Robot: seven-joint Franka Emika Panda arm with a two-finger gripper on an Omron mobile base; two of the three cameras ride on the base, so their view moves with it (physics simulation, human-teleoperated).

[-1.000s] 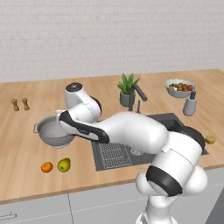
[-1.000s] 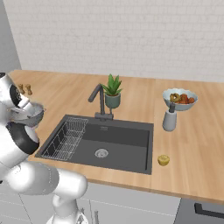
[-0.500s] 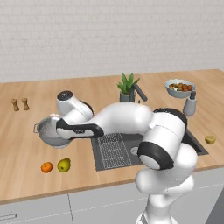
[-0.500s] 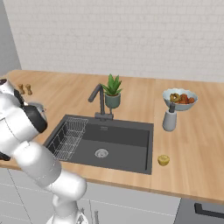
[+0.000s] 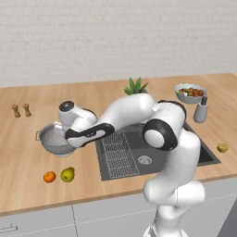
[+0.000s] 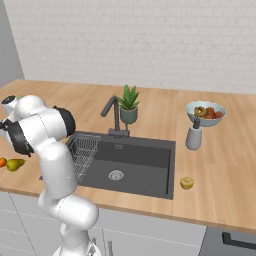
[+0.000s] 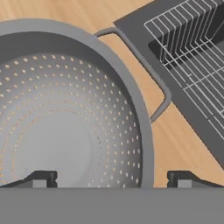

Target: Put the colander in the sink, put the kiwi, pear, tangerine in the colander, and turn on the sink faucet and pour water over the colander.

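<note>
Arm now lower over colander (image 7: 74, 127) on counter left of sink (image 5: 194, 152); gripper (image 7: 111, 177) wide open, empty, straddling rim; next: close, lift.

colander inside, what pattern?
Silver-grey, dotted with rings of small holes; the colander shows it best in the hand view.

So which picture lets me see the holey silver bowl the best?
The hand view: the colander is close up there, with its holes and one loop handle clear. The left base view shows it small on the counter, partly behind the arm. In the right base view I cannot make it out.
</note>
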